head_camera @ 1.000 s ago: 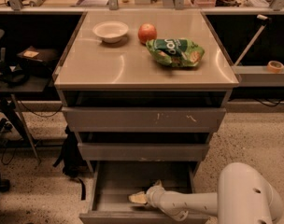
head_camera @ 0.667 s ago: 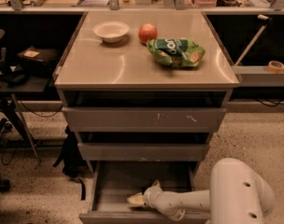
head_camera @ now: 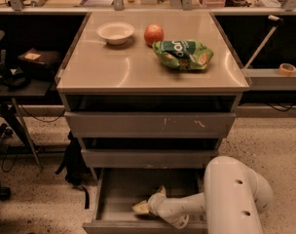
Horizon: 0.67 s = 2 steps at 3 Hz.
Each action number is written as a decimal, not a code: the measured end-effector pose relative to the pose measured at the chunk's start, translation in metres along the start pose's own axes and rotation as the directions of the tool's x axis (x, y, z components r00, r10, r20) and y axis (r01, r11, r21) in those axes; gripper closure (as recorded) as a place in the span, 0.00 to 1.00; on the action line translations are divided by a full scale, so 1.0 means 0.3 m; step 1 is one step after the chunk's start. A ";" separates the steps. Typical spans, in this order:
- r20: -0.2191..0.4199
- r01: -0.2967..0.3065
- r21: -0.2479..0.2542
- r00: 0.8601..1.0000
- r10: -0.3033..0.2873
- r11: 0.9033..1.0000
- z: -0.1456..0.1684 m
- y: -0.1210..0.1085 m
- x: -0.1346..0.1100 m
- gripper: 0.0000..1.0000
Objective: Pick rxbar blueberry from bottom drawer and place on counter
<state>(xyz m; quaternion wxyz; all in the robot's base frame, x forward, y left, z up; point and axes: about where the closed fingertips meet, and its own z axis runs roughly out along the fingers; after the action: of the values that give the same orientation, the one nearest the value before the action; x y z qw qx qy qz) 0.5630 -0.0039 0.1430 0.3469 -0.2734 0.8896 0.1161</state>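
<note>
No rxbar blueberry shows in the open bottom drawer (head_camera: 114, 191), low in the frame; it may lie hidden beneath the gripper (head_camera: 140, 207), which has crept slightly leftward over the drawer floor in the past second, the white arm (head_camera: 233, 194) following. The gripper is released, so no grasp is confirmed. The counter (head_camera: 138, 69) above carries only a bowl (head_camera: 115, 32), an apple (head_camera: 154, 34) and a green bag (head_camera: 183, 54).
</note>
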 end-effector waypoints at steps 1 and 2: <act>0.000 0.000 0.000 1.000 0.000 1.000 0.000 0.000 0.000 0.00; -0.065 0.049 -0.018 0.997 -0.050 0.999 0.063 0.018 0.011 0.00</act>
<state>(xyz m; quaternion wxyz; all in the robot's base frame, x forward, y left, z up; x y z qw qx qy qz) 0.5684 0.0067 0.1269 0.3179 -0.3017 0.8926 0.1057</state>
